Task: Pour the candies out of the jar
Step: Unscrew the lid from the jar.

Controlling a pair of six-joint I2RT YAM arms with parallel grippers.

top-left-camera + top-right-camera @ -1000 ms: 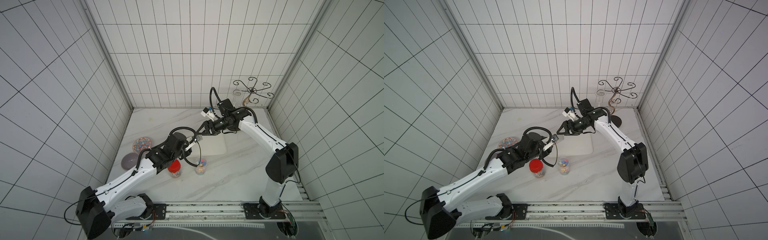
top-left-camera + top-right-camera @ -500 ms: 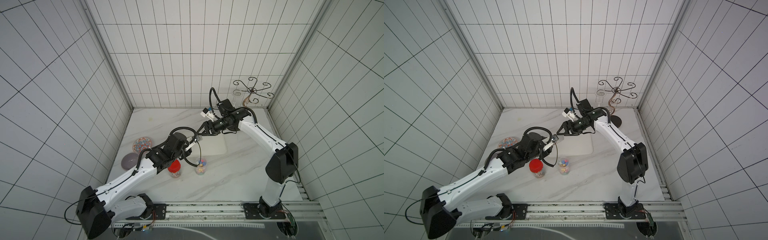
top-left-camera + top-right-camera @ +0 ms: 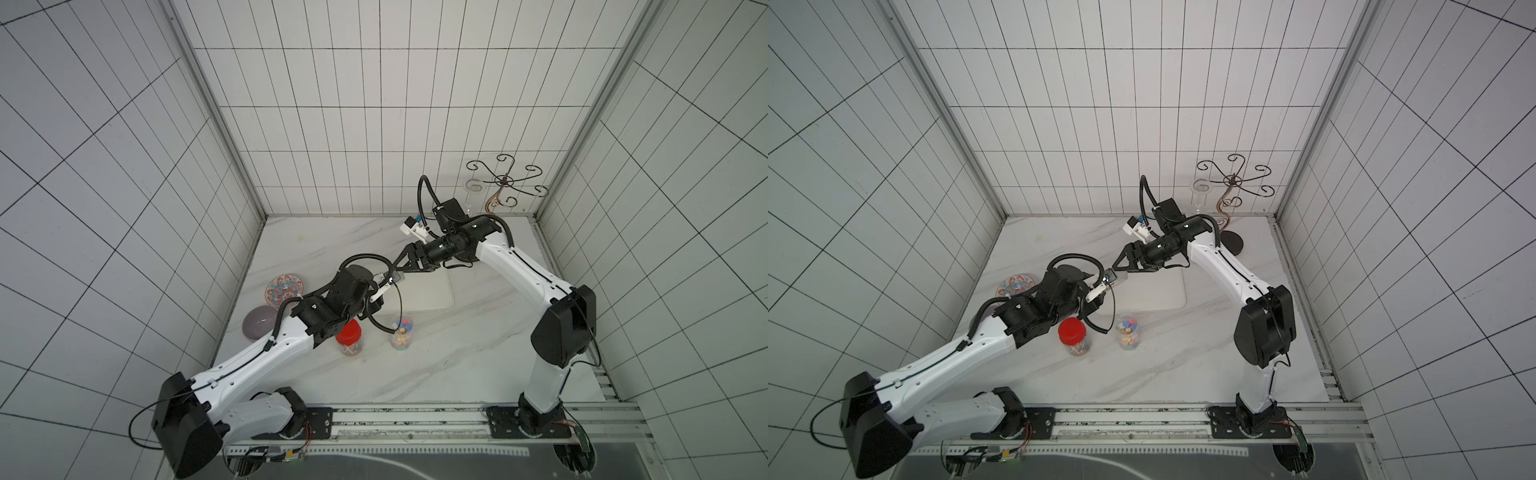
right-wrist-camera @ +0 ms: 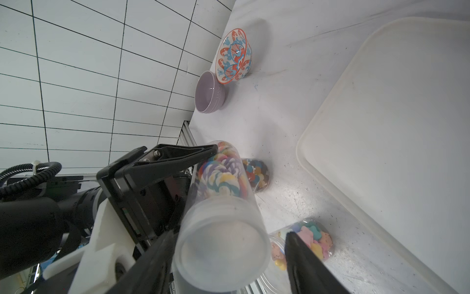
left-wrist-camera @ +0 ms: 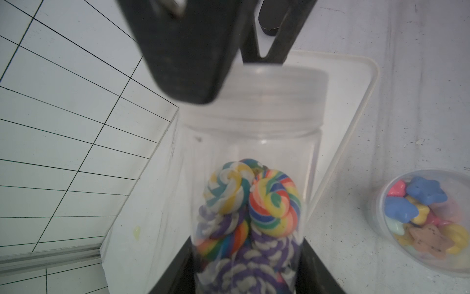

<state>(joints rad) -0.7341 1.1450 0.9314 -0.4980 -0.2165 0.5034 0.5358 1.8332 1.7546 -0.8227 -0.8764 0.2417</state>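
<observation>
The left fingers [image 5: 175,277] are clamping a clear, smooth-walled plastic jar [image 5: 249,147] by its base end. They are holding it in the air over the near left corner of a white plastic tray [image 3: 432,291] with rounded corners. A cloudy, translucent screw lid [image 5: 274,94] is capping the jar. The candies [image 5: 254,203] are glossy swirl lollipops in rainbow and purple-and-white stripes, and they are bunching at the base end between the left fingers. The right fingers [image 4: 300,267] are standing open on either side of the lid. One is lying against its rim, and in the right wrist view the other is showing a gap beside it.

On the white, marble-veined surface [image 3: 457,365], a lidless jar [image 3: 402,330] of pastel star-shaped sweets is standing just on the near side of the tray. A red-lidded jar [image 3: 349,334] is standing beside it, partly hidden under the left arm. A patterned bowl [image 4: 234,56] and a plain lilac bowl [image 4: 209,93] are sitting close together by the left wall. A black scrolled wire stand [image 3: 505,183] is rising in the far right corner.

The jar's long axis is running along the line between the two sets of fingers. Its lid end is pointing at the right fingers, toward the far right, and its base is pointing back at the left arm. I cannot tell how steeply it is tilting.
</observation>
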